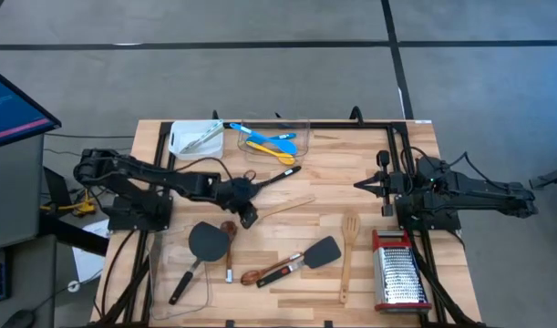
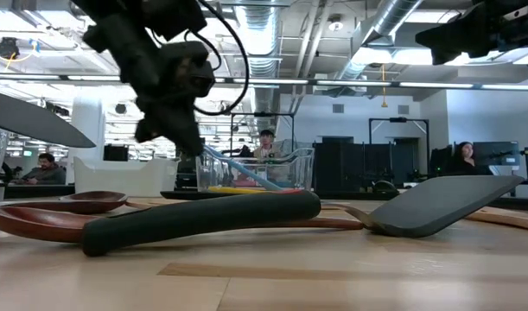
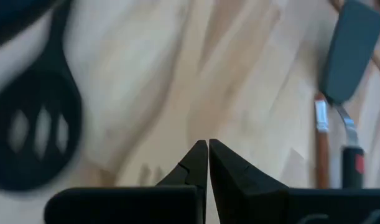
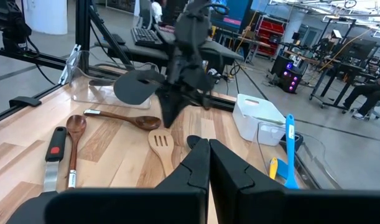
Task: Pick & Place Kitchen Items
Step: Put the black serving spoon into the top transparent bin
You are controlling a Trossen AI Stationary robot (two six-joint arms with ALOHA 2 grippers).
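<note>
Wooden table (image 1: 369,173) held scattered utensils. Left gripper (image 1: 248,216) hovered with fingers pressed together, empty, beside the black slotted spoon (image 1: 260,185). Right gripper (image 1: 362,185) waited, likewise closed.

Readable text: none in any view.
Monitor (image 1: 14,105) off the tabletop's left edge: blue screen with pale lines, too small to read.
Grater (image 1: 398,267) at the tabletop's right front corner: red trim, no brand or marking legible.
Spatula handle (image 3: 353,163) in the left wrist view: a red patch, no letters made out.
Room beyond the table, low and right wrist views: no sign or number can be made out.
</note>
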